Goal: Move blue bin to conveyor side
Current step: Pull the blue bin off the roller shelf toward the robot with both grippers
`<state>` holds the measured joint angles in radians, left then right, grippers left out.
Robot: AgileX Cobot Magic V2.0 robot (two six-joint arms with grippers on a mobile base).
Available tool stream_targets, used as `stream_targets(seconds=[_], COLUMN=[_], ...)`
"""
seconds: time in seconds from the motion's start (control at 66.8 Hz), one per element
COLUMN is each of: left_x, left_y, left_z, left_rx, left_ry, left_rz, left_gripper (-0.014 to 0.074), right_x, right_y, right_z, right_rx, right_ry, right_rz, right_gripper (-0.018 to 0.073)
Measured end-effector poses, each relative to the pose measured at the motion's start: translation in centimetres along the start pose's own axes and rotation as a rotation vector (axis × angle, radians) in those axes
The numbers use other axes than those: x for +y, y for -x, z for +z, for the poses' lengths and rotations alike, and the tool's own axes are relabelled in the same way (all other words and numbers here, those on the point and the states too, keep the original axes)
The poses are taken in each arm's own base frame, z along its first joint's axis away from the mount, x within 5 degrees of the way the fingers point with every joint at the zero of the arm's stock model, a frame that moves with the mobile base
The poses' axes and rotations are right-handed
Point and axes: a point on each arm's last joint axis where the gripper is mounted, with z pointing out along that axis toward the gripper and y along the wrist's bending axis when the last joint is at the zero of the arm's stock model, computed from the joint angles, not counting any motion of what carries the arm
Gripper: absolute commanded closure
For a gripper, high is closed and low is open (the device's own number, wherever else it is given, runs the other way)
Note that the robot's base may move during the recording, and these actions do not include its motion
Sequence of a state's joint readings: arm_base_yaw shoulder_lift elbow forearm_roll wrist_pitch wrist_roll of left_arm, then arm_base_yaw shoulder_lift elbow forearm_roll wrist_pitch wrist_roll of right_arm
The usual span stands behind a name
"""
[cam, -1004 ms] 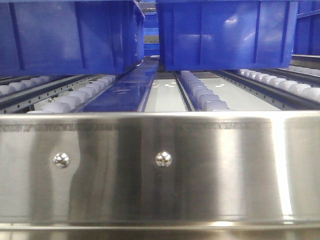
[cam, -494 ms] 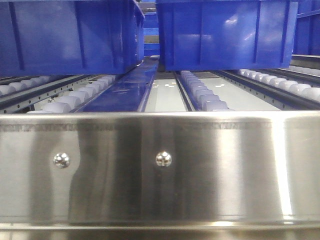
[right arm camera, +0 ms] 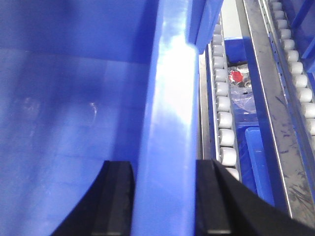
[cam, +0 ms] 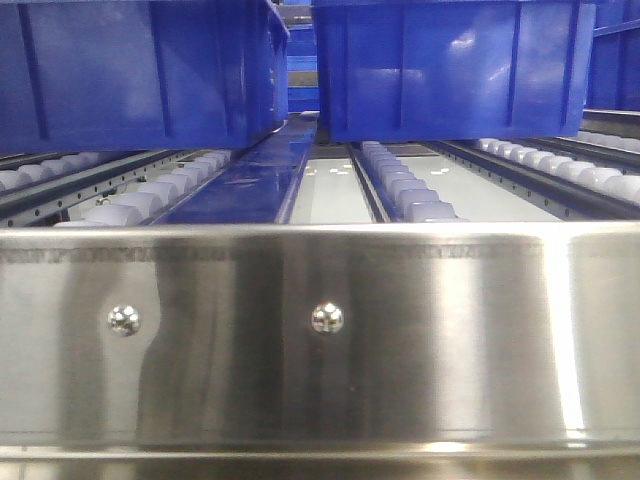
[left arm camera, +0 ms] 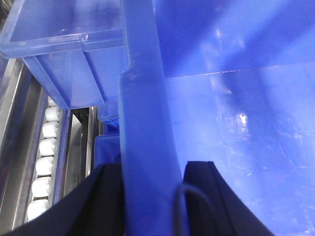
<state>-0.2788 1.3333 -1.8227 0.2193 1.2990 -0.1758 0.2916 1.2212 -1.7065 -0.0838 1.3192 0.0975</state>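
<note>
The left claw (left arm camera: 152, 167) is clamped across the thick left rim of the large glossy royal-blue plastic bin (left arm camera: 246, 147). The right claw (right arm camera: 165, 164) likewise pinches its right rim. The bin is held above the white-roller steel counter (cam: 300, 330), beside a similar blue crate (left arm camera: 64, 64).

A shiny steel rail (cam: 400, 330) fronts lanes of white rollers (cam: 410, 190).

Low front; wrists above blue bin (left arm camera: 147, 147)
</note>
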Motion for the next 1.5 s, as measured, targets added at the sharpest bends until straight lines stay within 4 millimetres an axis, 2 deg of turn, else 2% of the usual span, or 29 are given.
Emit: stream_targets(seconds=[0.21,0.33,0.569,0.734,0.884,1.498], left_x=[-0.1,-0.1,0.1,0.2,0.4,0.5], left_y=[-0.1,-0.4,-2.6,-4.5,-5.2,-4.5], left_z=[-0.3,-0.6,-1.5,-1.8,-2.5,-2.7], left_rx=[0.001,0.0,0.025,0.001,-0.077,-0.182], left_ry=[-0.016,-0.025,-0.055,-0.075,-0.089,-0.078], left_rz=[-0.006,-0.008,-0.013,-0.012,-0.018,-0.01], left_gripper=[0.0613,0.0613,0.0613,0.0613,0.0613,0.0613], right_x=[0.0,-0.1,-0.4,-0.4,-0.3,-0.3], right_y=[-0.1,-0.4,-2.3,-4.4,-5.5,-4.1], right_z=[-0.4,-1.5,-3.9,-3.4,-2.5,-2.6], right_rx=[-0.009,-0.036,-0.091,-0.098,-0.108,-0.278], right_ry=[0.001,0.003,0.018,0.031,0.041,0.046], right_rz=[0.001,0.003,0.017,0.02,0.023,0.012], right_gripper=[0.0637,0.0637,0.0637,0.0637,0.0637,0.0637])
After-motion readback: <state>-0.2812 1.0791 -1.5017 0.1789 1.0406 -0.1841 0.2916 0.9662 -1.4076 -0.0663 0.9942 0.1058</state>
